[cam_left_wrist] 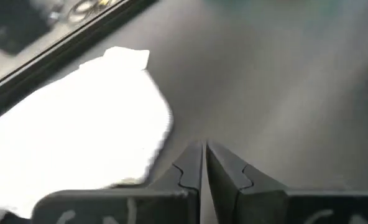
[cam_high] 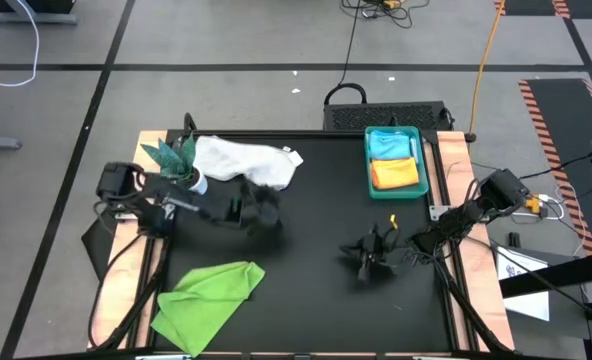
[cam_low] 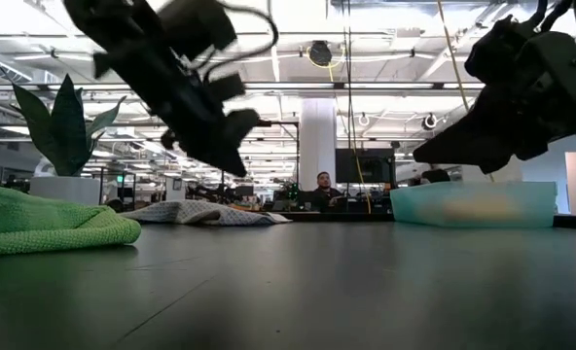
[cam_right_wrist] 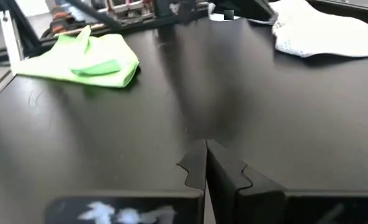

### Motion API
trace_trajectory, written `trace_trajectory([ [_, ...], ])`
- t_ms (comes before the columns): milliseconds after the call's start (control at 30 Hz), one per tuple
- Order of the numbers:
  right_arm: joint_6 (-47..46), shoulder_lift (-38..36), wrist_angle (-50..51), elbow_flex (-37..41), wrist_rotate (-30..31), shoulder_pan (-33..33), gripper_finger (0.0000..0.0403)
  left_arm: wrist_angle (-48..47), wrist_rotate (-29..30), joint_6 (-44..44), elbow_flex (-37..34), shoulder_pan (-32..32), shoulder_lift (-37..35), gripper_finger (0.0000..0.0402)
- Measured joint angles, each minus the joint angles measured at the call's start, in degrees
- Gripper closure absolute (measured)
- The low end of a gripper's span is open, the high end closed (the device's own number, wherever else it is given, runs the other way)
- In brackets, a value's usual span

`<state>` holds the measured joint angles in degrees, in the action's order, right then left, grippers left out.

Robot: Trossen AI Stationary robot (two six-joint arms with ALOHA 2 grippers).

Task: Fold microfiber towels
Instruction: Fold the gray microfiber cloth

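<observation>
Left gripper [cam_high: 266,212] hangs above the black table [cam_high: 316,290], just beside the near edge of the white-grey towel [cam_high: 244,160]; its fingers [cam_left_wrist: 190,171] are drawn together to a thin slit, nothing between them, nothing touched. The left wrist view shows the white-grey towel lying crumpled just ahead and to one side of the tips, clear of them. Right gripper [cam_high: 369,250] sits over bare table toward the right side, fingers [cam_right_wrist: 196,165] pressed together and empty; whether the tips touch the surface cannot be told. White-grey towel lies loose and unfolded at the table's far left, next to a small green plant [cam_high: 176,158] in a white pot. Lime green towel [cam_high: 208,295] rests at the near left corner, roughly doubled over with one corner flapped, well apart from both grippers. Pale blue towel [cam_high: 391,146] and orange towel [cam_high: 396,174] lie folded inside the teal tray [cam_high: 367,165] at the far right, blue farther back, orange nearer. In the low view the green towel sits at left, the white-grey one farther back, the tray at right. A person shows in the room beyond the table.
</observation>
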<state>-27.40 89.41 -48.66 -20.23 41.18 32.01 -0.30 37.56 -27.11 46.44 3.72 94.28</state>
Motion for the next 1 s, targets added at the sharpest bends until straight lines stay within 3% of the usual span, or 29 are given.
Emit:
trace_trajectory([
  [167,-3.0,0.0,0.0,0.0,2.6,0.0,0.0403,1.2,-9.2,4.5,-0.4,-9.8,1.3,0.0369],
  [300,-5.6,0.0,0.0,0.0,2.7,0.0,0.0403,5.2,-15.7,7.1,-0.4,-14.5,5.2,0.0324],
  [467,-8.6,1.2,-1.3,-0.1,2.8,0.0,0.0403,12.4,-16.7,7.7,-0.4,-16.7,10.9,0.0254],
  [600,-9.6,3.4,-4.0,-0.1,4.1,0.0,0.0403,17.6,-15.9,8.6,-0.3,-17.5,14.5,0.0234],
  [800,-9.5,8.7,-6.3,-3.1,4.0,0.0,0.0403,21.6,-15.9,9.3,-0.2,-17.5,17.9,0.0269],
  [1000,-5.7,12.9,-6.3,-7.6,3.8,0.3,0.0403,21.2,-16.3,14.1,-0.2,-14.3,17.4,0.0377],
])
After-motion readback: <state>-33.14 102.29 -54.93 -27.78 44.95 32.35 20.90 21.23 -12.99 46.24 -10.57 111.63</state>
